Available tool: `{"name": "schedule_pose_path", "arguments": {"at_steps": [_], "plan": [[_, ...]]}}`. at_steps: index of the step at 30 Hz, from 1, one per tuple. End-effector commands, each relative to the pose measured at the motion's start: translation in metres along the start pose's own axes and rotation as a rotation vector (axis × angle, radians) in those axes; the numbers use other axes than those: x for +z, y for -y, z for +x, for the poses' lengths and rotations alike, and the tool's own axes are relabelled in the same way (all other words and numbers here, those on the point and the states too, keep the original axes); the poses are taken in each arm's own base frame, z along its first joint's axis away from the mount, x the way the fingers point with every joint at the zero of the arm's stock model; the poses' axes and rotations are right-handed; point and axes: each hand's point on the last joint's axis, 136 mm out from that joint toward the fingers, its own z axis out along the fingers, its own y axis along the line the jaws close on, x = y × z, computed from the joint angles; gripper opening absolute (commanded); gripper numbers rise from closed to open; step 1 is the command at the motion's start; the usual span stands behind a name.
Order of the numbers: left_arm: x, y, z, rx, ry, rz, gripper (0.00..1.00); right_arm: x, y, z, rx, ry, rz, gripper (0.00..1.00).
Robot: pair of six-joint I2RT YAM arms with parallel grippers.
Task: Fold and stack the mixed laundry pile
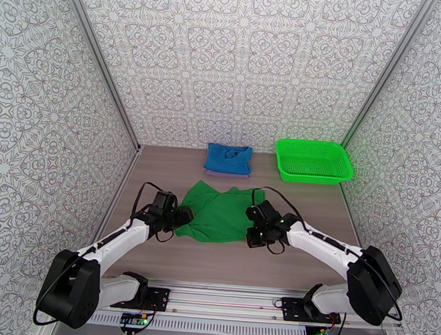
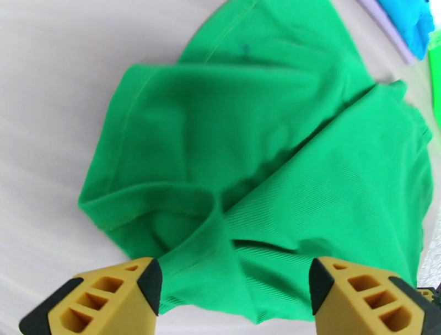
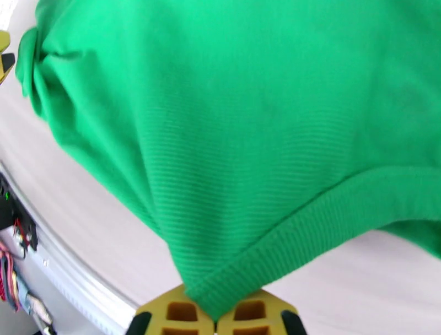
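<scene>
On my left side, my left hand [image 2: 234, 285] hangs over the near-left edge of the dark green garment [image 1: 220, 213], fingers spread either side of a raised fold, not gripping yet. That garment lies rumpled in the middle of the worktop [image 1: 226, 265]. At its right edge my right hand [image 3: 216, 315] is pressed together, pinching the ribbed hem corner. Behind, the blue garment [image 1: 228, 158] sits folded on the lavender one [image 2: 388, 30], left of the basket [image 1: 313, 178]. If my left fingers close on one layer only, or miss the fold, I judge a lift would skew the cloth and crease it crooked.
</scene>
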Motion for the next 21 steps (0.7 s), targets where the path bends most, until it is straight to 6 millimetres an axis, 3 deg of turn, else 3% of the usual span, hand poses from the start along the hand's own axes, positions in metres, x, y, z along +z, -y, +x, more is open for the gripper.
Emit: {"name": "schedule_pose_path", "arguments": {"at_steps": [1, 5, 9, 11, 12, 14, 15, 18, 21], "plan": [[-0.004, -0.017, 0.018, -0.006, -0.012, -0.061, 0.76, -0.020, -0.013, 0.010, -0.006, -0.022, -0.075, 0.00], [0.003, -0.022, 0.019, 0.000, 0.014, -0.053, 0.76, -0.034, -0.011, 0.019, -0.012, -0.037, -0.061, 0.00], [0.021, -0.024, 0.015, 0.007, 0.034, -0.058, 0.71, -0.032, -0.003, 0.031, 0.003, -0.064, -0.046, 0.00], [0.033, -0.019, 0.014, 0.017, 0.030, -0.036, 0.56, -0.026, 0.002, 0.038, 0.018, -0.082, -0.037, 0.00], [0.037, -0.015, 0.013, 0.027, 0.030, -0.019, 0.44, -0.024, 0.003, 0.041, 0.027, -0.088, -0.037, 0.00], [0.043, -0.005, 0.014, 0.050, 0.027, 0.014, 0.00, -0.020, 0.007, 0.046, 0.046, -0.094, -0.033, 0.00], [0.042, -0.002, 0.016, 0.061, 0.025, 0.015, 0.00, -0.018, 0.009, 0.048, 0.054, -0.094, -0.027, 0.00], [0.023, 0.000, 0.030, 0.099, 0.022, -0.043, 0.00, -0.016, 0.020, 0.052, 0.077, -0.095, 0.026, 0.00], [-0.017, -0.010, 0.054, 0.103, 0.028, -0.145, 0.00, -0.011, 0.033, 0.057, 0.117, -0.088, 0.080, 0.00]]}}
